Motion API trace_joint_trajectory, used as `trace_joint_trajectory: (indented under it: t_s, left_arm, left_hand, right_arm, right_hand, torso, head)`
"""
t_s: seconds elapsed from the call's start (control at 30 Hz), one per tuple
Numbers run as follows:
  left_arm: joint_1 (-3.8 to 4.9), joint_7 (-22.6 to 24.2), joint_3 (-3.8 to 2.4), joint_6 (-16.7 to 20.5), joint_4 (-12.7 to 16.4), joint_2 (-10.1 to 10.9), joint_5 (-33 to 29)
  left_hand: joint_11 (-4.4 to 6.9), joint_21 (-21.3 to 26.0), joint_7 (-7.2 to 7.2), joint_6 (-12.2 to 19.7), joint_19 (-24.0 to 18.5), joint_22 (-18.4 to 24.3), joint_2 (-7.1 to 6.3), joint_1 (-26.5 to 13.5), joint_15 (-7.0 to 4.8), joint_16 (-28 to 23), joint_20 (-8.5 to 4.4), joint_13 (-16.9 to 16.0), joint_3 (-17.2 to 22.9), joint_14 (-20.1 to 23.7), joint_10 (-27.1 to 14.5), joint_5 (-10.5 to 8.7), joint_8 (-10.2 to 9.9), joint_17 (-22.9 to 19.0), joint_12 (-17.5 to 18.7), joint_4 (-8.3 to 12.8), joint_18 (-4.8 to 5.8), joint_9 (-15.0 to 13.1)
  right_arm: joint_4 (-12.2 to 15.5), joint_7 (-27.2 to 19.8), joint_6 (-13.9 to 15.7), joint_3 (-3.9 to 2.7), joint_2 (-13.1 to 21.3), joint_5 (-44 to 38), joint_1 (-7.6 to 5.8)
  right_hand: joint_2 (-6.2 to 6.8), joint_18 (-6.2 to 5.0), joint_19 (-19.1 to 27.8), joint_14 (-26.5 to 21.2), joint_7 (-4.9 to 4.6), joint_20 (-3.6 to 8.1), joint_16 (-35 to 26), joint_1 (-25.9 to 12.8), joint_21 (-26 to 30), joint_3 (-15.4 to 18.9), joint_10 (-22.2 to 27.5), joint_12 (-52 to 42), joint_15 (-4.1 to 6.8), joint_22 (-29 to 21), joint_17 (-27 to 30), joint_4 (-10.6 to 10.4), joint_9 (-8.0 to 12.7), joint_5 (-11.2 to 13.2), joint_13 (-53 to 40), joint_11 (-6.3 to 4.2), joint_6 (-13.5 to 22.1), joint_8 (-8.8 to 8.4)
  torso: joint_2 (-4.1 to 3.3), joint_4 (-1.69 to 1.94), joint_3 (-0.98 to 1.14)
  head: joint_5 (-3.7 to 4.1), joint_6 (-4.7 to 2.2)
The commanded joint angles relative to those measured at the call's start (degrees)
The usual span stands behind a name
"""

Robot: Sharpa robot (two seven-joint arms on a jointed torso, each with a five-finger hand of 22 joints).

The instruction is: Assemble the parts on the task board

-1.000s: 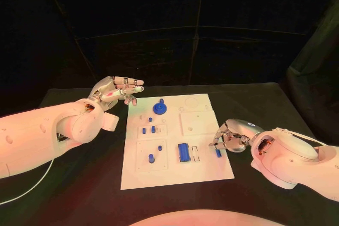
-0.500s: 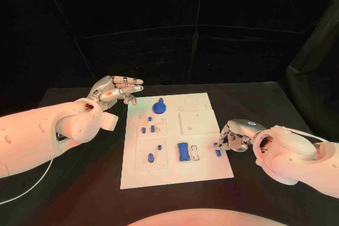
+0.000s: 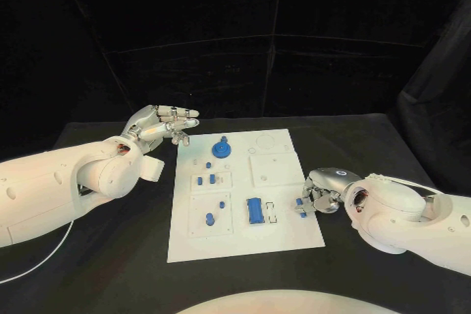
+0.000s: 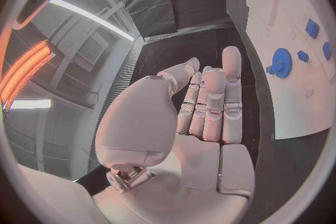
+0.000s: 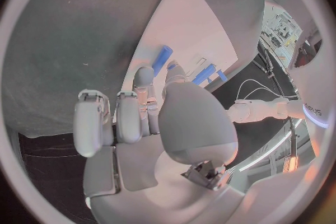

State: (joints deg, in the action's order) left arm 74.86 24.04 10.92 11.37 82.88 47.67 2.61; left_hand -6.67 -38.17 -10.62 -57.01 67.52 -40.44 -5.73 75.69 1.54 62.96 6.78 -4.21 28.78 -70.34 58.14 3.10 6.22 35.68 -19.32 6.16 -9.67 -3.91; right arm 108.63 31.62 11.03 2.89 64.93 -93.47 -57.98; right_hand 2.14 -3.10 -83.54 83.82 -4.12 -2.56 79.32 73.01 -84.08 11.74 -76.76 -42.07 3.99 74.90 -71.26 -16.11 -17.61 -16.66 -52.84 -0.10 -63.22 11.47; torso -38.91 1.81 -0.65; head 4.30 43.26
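The white task board (image 3: pixel 275 171) lies in the middle of the black table. On it are a blue gear (image 3: pixel 222 150), a long blue block (image 3: pixel 255 210) and several small blue parts (image 3: pixel 206 180). My right hand (image 3: pixel 322 195) is at the board's right edge, fingers curled. Its thumb and a finger are around the end of a small blue part (image 3: pixel 301 207), which in the right wrist view (image 5: pixel 162 59) pokes out past the fingertips of that hand (image 5: pixel 150 117). My left hand (image 3: pixel 162 127) hangs in the air beyond the board's far left corner, fingers apart, holding nothing (image 4: pixel 203 106).
A black curtain closes off the back of the table. Bare black tabletop runs along both sides of the board and in front of it. In the left wrist view the gear (image 4: pixel 282 61) and the board (image 4: pixel 280 11) lie off to the side of the open palm.
My right forearm has swung in nearer the board and the hand has edged slightly toward me. The small blue part stays at the board's right edge. The left hand has not moved.
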Motion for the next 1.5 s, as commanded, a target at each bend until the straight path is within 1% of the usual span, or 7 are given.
trace_joint_trajectory:
  t_s: [0.03,0.3,0.53,0.67,1.0,1.23,1.5]
  left_arm:
    - [0.08,0.30,-0.04,-0.66,0.02,-0.01,-0.17]
    - [0.07,0.29,-0.04,-0.69,0.07,0.01,-0.17]
    - [0.07,0.27,-0.03,-0.68,0.12,0.08,-0.17]
    - [0.07,0.23,-0.03,-0.69,0.12,0.16,-0.17]
    - [0.06,0.09,-0.02,-0.85,0.10,0.18,-0.17]
    - [0.05,0.10,0.00,-0.88,0.04,0.11,-0.17]
    - [0.05,0.15,0.02,-0.85,0.11,0.08,-0.17]
  left_hand:
    - [0.03,0.20,-0.26,-0.03,-0.21,0.10,0.28,0.09,-0.12,-0.18,0.17,0.08,-0.37,0.32,-0.25,-0.11,0.33,-0.09,-0.20,0.07,-0.84,0.05]
    - [0.03,0.20,-0.26,-0.03,-0.21,0.10,0.28,0.09,-0.12,-0.18,0.17,0.08,-0.37,0.32,-0.25,-0.11,0.33,-0.09,-0.20,0.07,-0.84,0.05]
    - [0.03,0.20,-0.26,-0.03,-0.21,0.10,0.28,0.09,-0.12,-0.18,0.17,0.08,-0.37,0.32,-0.25,-0.11,0.33,-0.09,-0.20,0.07,-0.84,0.05]
    - [0.03,0.20,-0.26,-0.03,-0.21,0.10,0.28,0.09,-0.12,-0.18,0.17,0.08,-0.37,0.32,-0.25,-0.11,0.33,-0.09,-0.20,0.07,-0.84,0.05]
    - [0.03,0.22,-0.27,0.00,-0.20,0.12,0.31,0.12,-0.12,-0.16,0.18,0.08,-0.39,0.33,-0.30,-0.11,0.35,-0.14,-0.26,0.11,-0.85,0.05]
    - [0.03,0.22,-0.27,0.00,-0.20,0.12,0.31,0.12,-0.12,-0.16,0.18,0.08,-0.39,0.33,-0.30,-0.11,0.35,-0.14,-0.26,0.11,-0.85,0.05]
    - [0.03,0.22,-0.27,0.00,-0.20,0.12,0.31,0.12,-0.12,-0.16,0.18,0.08,-0.39,0.33,-0.30,-0.11,0.35,-0.14,-0.26,0.11,-0.85,0.05]
  right_arm:
    - [-0.50,0.21,-1.98,0.01,-0.78,-1.10,-0.01]
    - [-2.25,0.43,-4.47,0.03,-2.84,-2.84,0.03]
    - [-2.88,0.61,-8.23,0.05,-4.17,-5.96,0.09]
    - [-2.25,0.82,-7.68,0.05,-4.17,-6.48,0.12]
    - [0.39,1.60,0.28,0.04,-2.84,-1.91,0.13]
    - [3.46,1.63,8.71,0.00,-1.14,6.85,0.09]
    - [4.58,1.65,10.75,-0.01,-1.20,13.31,0.07]
  right_hand:
    - [-0.23,0.67,0.36,2.80,0.08,-0.07,-0.17,0.39,0.20,0.28,-0.04,0.16,-0.02,6.10,0.07,0.18,-0.15,0.35,0.02,-0.22,-0.53,0.21]
    - [-1.50,0.65,0.42,2.81,0.13,0.08,-0.30,5.35,0.30,-0.79,0.22,0.78,0.14,6.05,0.10,2.79,-0.84,-0.01,0.12,-0.38,-0.36,0.05]
    - [-2.46,0.64,0.50,2.77,0.12,0.22,-0.45,11.33,0.42,-3.33,0.60,1.80,0.25,6.01,0.11,6.46,-1.28,5.56,0.52,-0.48,-0.24,-0.41]
    - [-3.61,0.66,0.44,2.80,0.25,0.32,-0.43,13.14,0.40,-5.37,0.72,2.32,0.36,6.08,-0.04,7.28,-1.26,3.56,0.77,-0.63,-0.39,-0.83]
    - [-1.96,0.71,0.23,2.89,0.25,0.31,-0.37,10.48,0.29,-8.55,0.24,3.13,0.33,6.31,-0.37,4.53,-1.02,-5.47,1.15,-0.70,-0.78,-2.26]
    - [-0.91,0.82,-0.15,3.05,0.29,0.35,-0.01,8.48,-0.02,-10.03,-0.45,2.63,0.37,6.78,-1.02,2.42,-1.04,-6.29,0.72,-0.62,-1.14,-2.68]
    - [-0.14,0.90,-0.39,3.13,0.40,0.40,0.22,7.87,-0.24,-11.05,-0.84,2.16,0.42,7.09,-1.39,1.59,-1.13,-7.28,0.30,-0.71,-1.52,-2.82]
  torso:
    - [-0.03,0.01,-0.02]
    - [-0.01,0.03,-0.03]
    - [0.02,0.06,-0.03]
    - [0.03,0.00,0.02]
    - [0.06,0.02,0.00]
    - [0.06,0.13,-0.08]
    - [0.01,0.06,-0.09]
  head:
    - [0.01,-0.04]
    - [-0.02,0.14]
    - [-0.13,0.22]
    - [-0.20,0.19]
    - [-0.18,0.06]
    - [-0.07,0.00]
    - [-0.30,0.05]
